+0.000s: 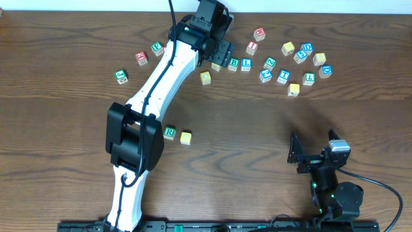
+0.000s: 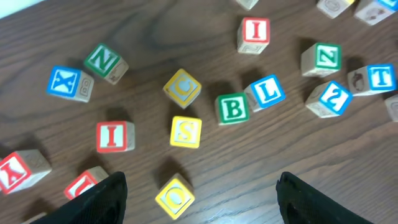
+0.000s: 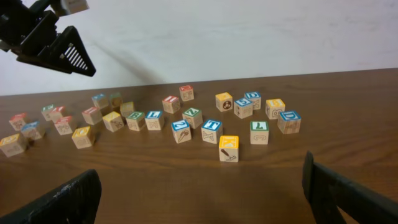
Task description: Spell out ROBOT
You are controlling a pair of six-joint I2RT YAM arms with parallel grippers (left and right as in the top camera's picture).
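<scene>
Wood-grain table: two letters placed, the others scattered.
Near mid-table, green R sits beside a yellow cube; left gripper gapes wide and empty over the far pile, green B and blue T there; right gripper fully open, empty.

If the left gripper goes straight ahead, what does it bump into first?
Probably the nearest yellow cube, lying just ahead of the open left gripper. Depth is hard to judge; beyond it there are more blocks.
</scene>
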